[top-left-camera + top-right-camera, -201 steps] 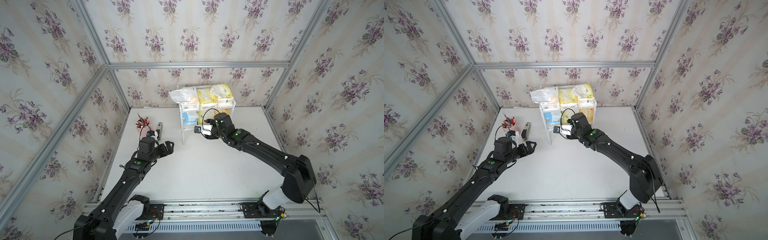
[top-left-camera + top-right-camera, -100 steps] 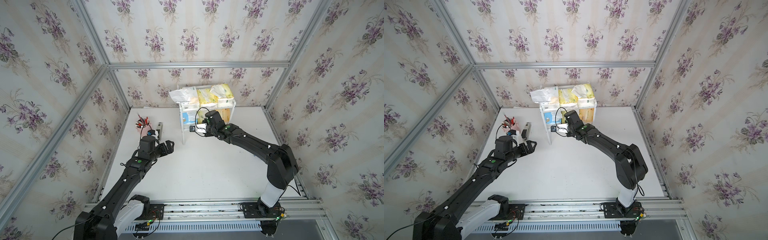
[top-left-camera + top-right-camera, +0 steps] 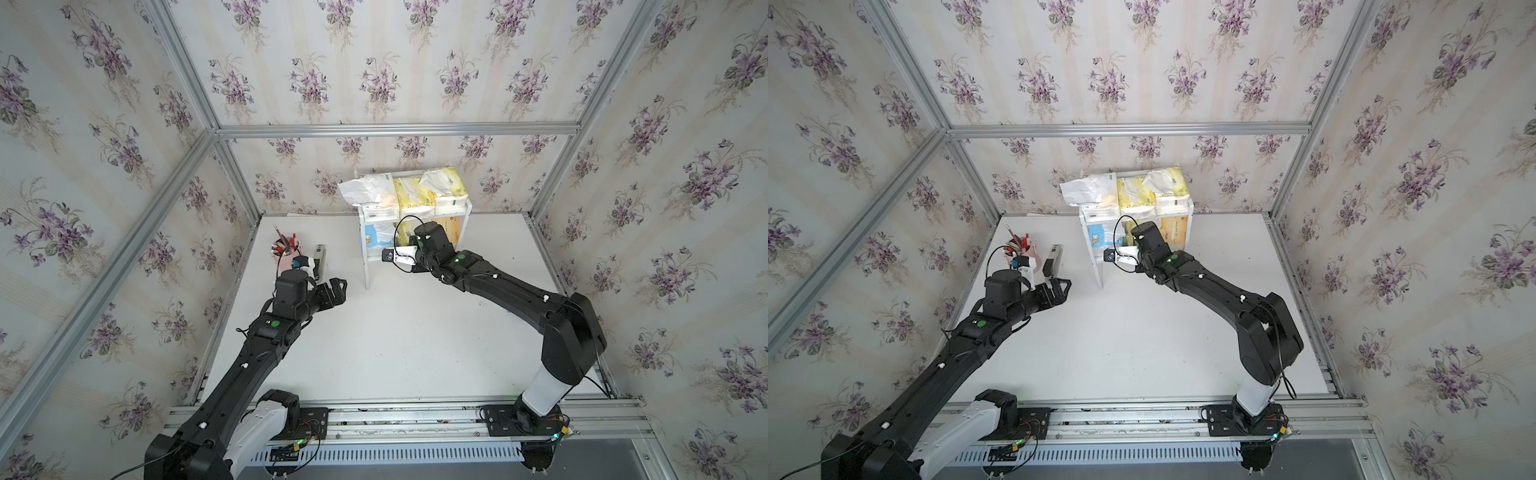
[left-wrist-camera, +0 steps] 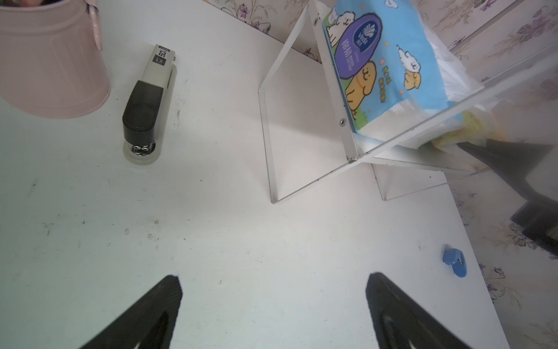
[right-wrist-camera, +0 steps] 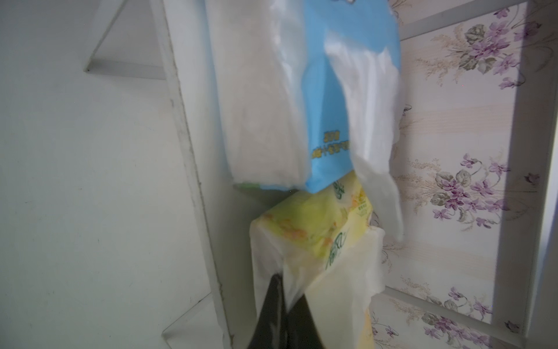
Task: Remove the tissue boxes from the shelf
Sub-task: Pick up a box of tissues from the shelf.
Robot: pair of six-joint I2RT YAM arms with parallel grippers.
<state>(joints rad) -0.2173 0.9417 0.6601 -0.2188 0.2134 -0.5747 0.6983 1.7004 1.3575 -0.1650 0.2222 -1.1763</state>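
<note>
Open table (image 4: 226,241) lies ahead of the left gripper (image 4: 271,281); stapler (image 4: 148,105) and cup (image 4: 51,60) stand beyond on one side, shelf (image 4: 302,136) on the other.

The white two-tier shelf (image 3: 366,257) stands at upper centre of both top views, with a white pack (image 3: 365,191), a yellow pack (image 3: 415,197) and a pale yellow pack (image 3: 446,185) side by side on its top board, tissue ruffling out. On the lower board sit a blue-and-white pack (image 3: 379,236) at frame left, an orange pack (image 3: 448,227) at right, and between them a third yellow pack (image 5: 305,223), its wrapper end pinched in my right gripper (image 5: 288,287).
</note>
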